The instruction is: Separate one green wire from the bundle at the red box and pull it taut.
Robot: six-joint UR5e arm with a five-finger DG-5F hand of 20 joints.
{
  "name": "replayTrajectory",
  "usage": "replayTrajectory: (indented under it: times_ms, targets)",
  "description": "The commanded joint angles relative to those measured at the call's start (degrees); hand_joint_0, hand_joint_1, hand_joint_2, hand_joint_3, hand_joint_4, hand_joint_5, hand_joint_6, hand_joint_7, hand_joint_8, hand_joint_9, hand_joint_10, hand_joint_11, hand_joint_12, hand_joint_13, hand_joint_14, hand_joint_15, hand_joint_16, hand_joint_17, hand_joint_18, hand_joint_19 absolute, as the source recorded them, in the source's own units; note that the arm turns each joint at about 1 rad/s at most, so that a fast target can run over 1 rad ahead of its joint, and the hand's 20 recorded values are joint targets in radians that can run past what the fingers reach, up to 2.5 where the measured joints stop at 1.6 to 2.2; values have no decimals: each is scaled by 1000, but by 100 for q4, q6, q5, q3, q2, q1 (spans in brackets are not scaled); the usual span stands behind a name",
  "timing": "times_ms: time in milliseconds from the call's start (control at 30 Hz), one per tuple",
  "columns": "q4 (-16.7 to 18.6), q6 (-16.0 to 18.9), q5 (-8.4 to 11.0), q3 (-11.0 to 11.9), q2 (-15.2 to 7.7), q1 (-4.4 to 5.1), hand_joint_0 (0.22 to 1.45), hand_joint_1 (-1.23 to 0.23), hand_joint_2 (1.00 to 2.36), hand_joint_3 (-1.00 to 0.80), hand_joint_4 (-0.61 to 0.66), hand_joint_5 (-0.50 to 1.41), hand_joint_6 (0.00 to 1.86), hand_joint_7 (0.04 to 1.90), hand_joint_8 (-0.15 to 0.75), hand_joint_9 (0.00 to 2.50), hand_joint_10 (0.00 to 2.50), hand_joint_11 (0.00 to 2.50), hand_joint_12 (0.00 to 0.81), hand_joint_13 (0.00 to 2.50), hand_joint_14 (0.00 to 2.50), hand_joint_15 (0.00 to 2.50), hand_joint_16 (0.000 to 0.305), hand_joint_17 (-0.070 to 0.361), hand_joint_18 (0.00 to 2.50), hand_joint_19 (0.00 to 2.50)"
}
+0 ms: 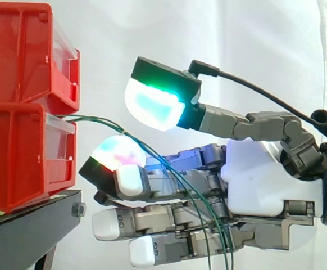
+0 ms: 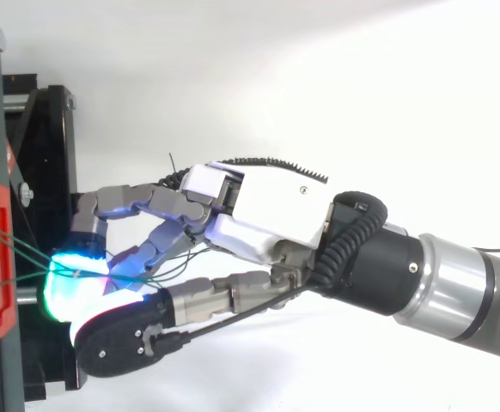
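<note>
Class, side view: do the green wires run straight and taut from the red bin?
No, the green wires sag in a curve across the robot hand.

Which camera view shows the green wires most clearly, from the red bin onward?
The side view: the green wires leave the lower red bin and curve down across the hand. The top view shows short thin stretches between bin and hand.

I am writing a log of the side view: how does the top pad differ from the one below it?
The top pad glows green and cyan; the lower pad glows red and white. The top pad sits above the green wires; the lower pad lies under them. Both are on the robot hand and point at the red bins.
</note>
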Motion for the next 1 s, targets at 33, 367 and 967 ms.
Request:
replayTrajectory:
  times_ms: [33, 367, 967]
  targets:
    - [-119, 11, -19, 1, 11, -8, 571, -604, 1009, -395, 194, -94, 631, 1292, 302, 1052, 19, 563, 420, 850, 14, 358, 56, 125, 792, 478]
    - [-101, -464, 8, 1, 11, -61, 590, -506, 1019, -258, 182, -126, 785, 1202, 312, 1071, 21, 602, 429, 856, 15, 369, 56, 125, 831, 495]
    - [-198, -771, -10, 212, 20, -175, 561, -525, 1016, -300, 204, -139, 849, 1193, 320, 1088, 21, 634, 441, 874, 16, 384, 58, 129, 880, 518]
